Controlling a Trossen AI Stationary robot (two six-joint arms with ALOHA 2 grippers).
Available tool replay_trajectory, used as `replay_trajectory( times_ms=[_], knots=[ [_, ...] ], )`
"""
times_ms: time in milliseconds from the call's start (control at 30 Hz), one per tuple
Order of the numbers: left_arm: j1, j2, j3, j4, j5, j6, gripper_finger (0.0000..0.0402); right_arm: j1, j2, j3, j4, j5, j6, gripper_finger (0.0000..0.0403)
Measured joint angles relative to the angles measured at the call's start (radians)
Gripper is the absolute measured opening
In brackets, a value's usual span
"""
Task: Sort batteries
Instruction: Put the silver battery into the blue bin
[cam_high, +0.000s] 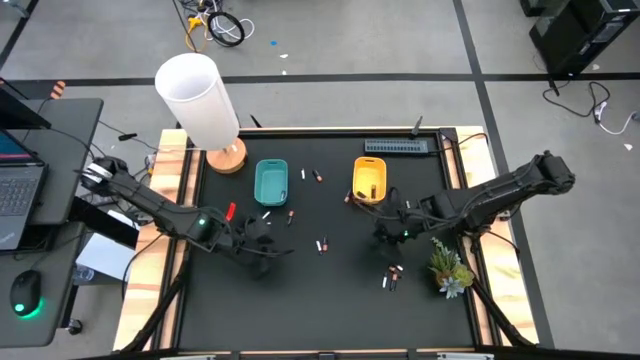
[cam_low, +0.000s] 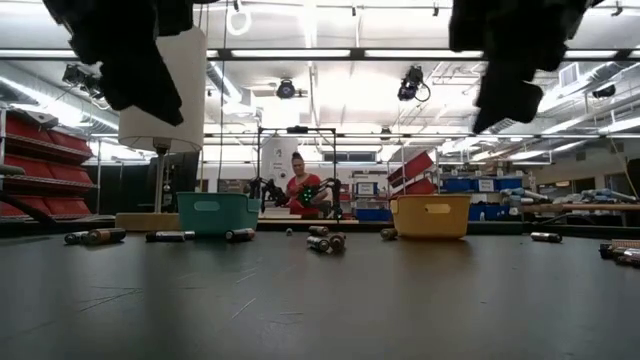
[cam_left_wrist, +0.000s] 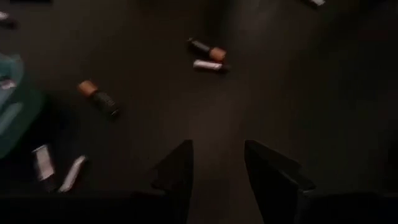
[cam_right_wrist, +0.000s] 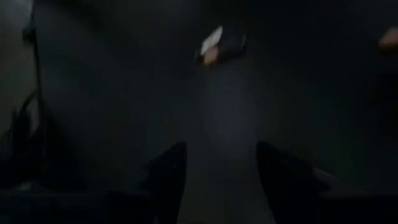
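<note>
Batteries lie scattered on the black table (cam_high: 330, 300): a pair (cam_high: 322, 244) in the middle, a group (cam_high: 392, 277) toward the near right, two (cam_high: 310, 175) between the trays, and others by the teal tray (cam_high: 271, 182). The yellow tray (cam_high: 369, 178) stands to its right. My left gripper (cam_left_wrist: 217, 149) hovers open over bare table near the teal tray, with a dark copper-ended battery (cam_left_wrist: 99, 98) and a pair (cam_left_wrist: 208, 57) ahead of it. My right gripper (cam_right_wrist: 221, 149) hovers open below the yellow tray, with a battery pair (cam_right_wrist: 221, 45) ahead. Neither holds anything.
A white cylinder lamp on a wooden base (cam_high: 200, 100) stands at the far left corner. A black strip (cam_high: 400, 146) lies along the far edge, and a small plant (cam_high: 448, 265) stands at the right edge. A person (cam_low: 300, 185) shows in the room beyond.
</note>
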Motion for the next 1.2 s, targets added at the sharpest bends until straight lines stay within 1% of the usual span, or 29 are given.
replay_trajectory(
  times_ms=[33, 133, 167, 200, 233, 367, 467, 567, 733, 900, 967, 1100, 1200],
  knots=[
    [0.0, 0.005, -0.012, 0.04, 0.0, 0.005, 0.0156, 0.013, 0.0, 0.0, 0.022, 0.064, 0.005, 0.02],
    [0.013, 0.043, -0.035, 0.178, -0.012, 0.004, 0.0157, 0.049, 0.0, 0.0, 0.085, 0.314, 0.05, 0.0194],
    [0.014, 0.062, -0.043, 0.226, -0.013, 0.002, 0.0158, 0.055, 0.0, 0.0, 0.113, 0.372, 0.067, 0.0192],
    [0.014, 0.086, -0.049, 0.267, -0.012, 0.001, 0.0162, 0.058, 0.0, 0.0, 0.148, 0.406, 0.076, 0.0191],
    [0.014, 0.114, -0.052, 0.316, -0.011, 0.001, 0.0168, 0.06, 0.0, 0.0, 0.184, 0.418, 0.076, 0.019],
    [0.013, 0.24, -0.051, 0.455, -0.028, 0.006, 0.0204, 0.068, 0.0, 0.0, 0.274, 0.407, 0.025, 0.0187],
    [0.021, 0.339, -0.05, 0.545, -0.073, 0.028, 0.0228, 0.084, -0.002, 0.0, 0.27, 0.402, 0.001, 0.0187],
    [0.032, 0.428, -0.029, 0.612, -0.117, 0.028, 0.0243, 0.097, -0.002, 0.0, 0.258, 0.401, 0.009, 0.0187],
    [0.04, 0.541, 0.062, 0.626, -0.195, 0.09, 0.0257, 0.121, -0.002, 0.0, 0.248, 0.387, 0.003, 0.0187],
    [0.055, 0.627, 0.143, 0.633, -0.195, 0.157, 0.028, 0.125, -0.002, 0.0, 0.221, 0.353, -0.003, 0.0187],
    [0.068, 0.647, 0.16, 0.63, -0.178, 0.185, 0.0287, 0.124, -0.002, 0.0, 0.218, 0.349, -0.01, 0.0187],
    [0.091, 0.662, 0.171, 0.627, -0.172, 0.175, 0.0289, 0.124, -0.002, 0.0, 0.213, 0.329, -0.018, 0.0187],
    [0.103, 0.662, 0.174, 0.578, -0.204, 0.15, 0.0289, 0.124, -0.002, 0.0, 0.214, 0.324, -0.017, 0.0187]
  ],
)
